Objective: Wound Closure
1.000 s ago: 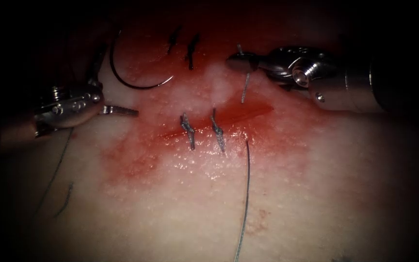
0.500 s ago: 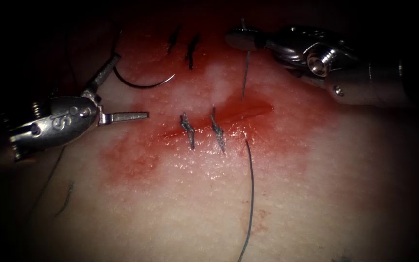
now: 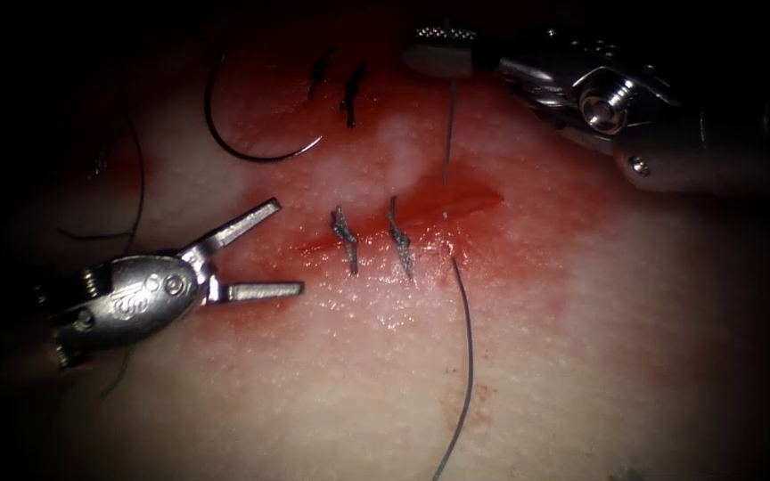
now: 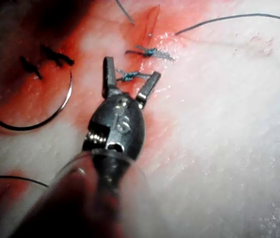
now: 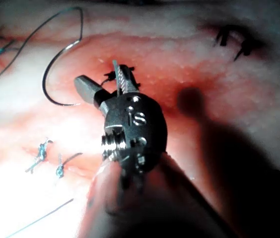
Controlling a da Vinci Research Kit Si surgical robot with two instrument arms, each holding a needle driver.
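Observation:
On the tissue [image 3: 581, 356] the cut [image 3: 470, 203] carries two knotted stitches [image 3: 400, 237]. My left tool [image 3: 287, 248] hovers just left of them, jaws open, holding nothing; the left wrist view has the same tool [image 4: 131, 69] beside a stitch [image 4: 130, 76]. At the far right, above the cut, my right tool [image 3: 438, 49] stands with jaws open [image 5: 99, 74]. A short thread end [image 3: 448, 134] hangs from it and lies against one jaw. The curved needle [image 3: 225, 142] lies free on the tissue at the far left, held by neither tool.
A long thread tail [image 3: 467, 356] runs from beside the right stitch toward the near edge. Two dark knotted stitches lie beyond the cut. More loose thread [image 3: 138, 178] curls at the left. Red fluid [image 3: 242, 303] stains the tissue around the cut.
My left tool has moved down and right toward the stitches, its jaws narrowing somewhat. My right tool has lifted up and to the right with the thread end, and its jaws have opened.

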